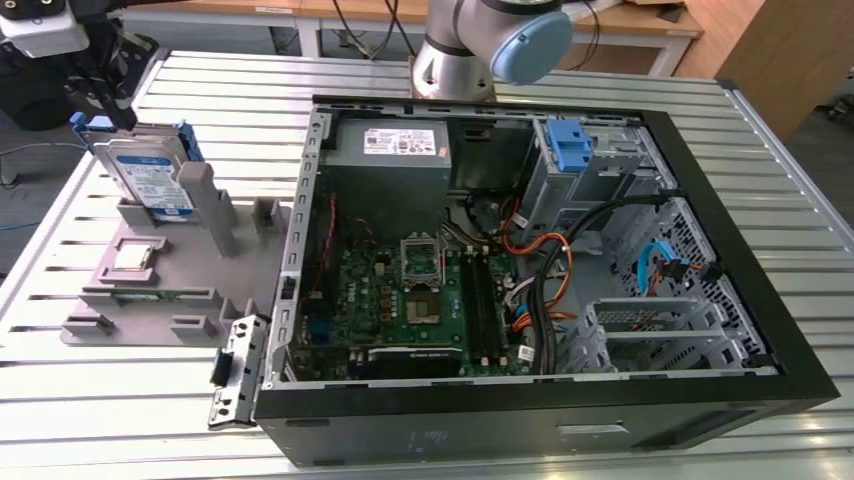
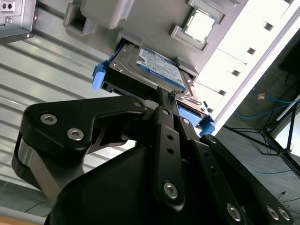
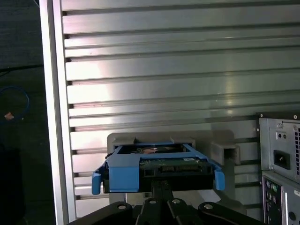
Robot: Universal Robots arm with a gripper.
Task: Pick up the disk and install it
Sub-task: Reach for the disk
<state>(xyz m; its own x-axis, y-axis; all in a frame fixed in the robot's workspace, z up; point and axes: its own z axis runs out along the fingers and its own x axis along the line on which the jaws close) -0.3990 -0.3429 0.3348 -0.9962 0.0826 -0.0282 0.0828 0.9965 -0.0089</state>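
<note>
Gripper (image 1: 114, 118): seen at the far corner of the table on the exterior view's left, hanging directly over the disk. In both wrist views its tip (image 2: 168, 96) (image 3: 161, 185) is seen right at the disk's upper end.
Claw state: shut. Whether it is clenched on the disk cannot be told.
Disk (image 1: 144, 178): found standing on end in the grey holder, label side turned toward the exterior camera. The white-and-blue label is seen in the second wrist view (image 2: 157, 65). The blue rails are seen wrapped round the end and sides in the first wrist view (image 3: 159, 164).
Grey holder (image 1: 160, 290): laid flat on the table, just beside the case on the exterior view's left. A square chip (image 2: 200, 23) is seated in a pocket of it, near the disk.
Computer case (image 1: 747, 300): laid on its side with the panel off, so the motherboard (image 1: 400, 300) is exposed.
Power supply (image 1: 390, 145): a grey box with a white sticker, mounted at the case's far end.
Blue bracket (image 1: 570, 148): noted in the drive bay at the case's far corner, with no drive in it.
Table (image 1: 80, 400): slatted aluminium, with holder and case resting on it.
Arm (image 1: 487, 45): the base is seen beyond the case's far wall.
</note>
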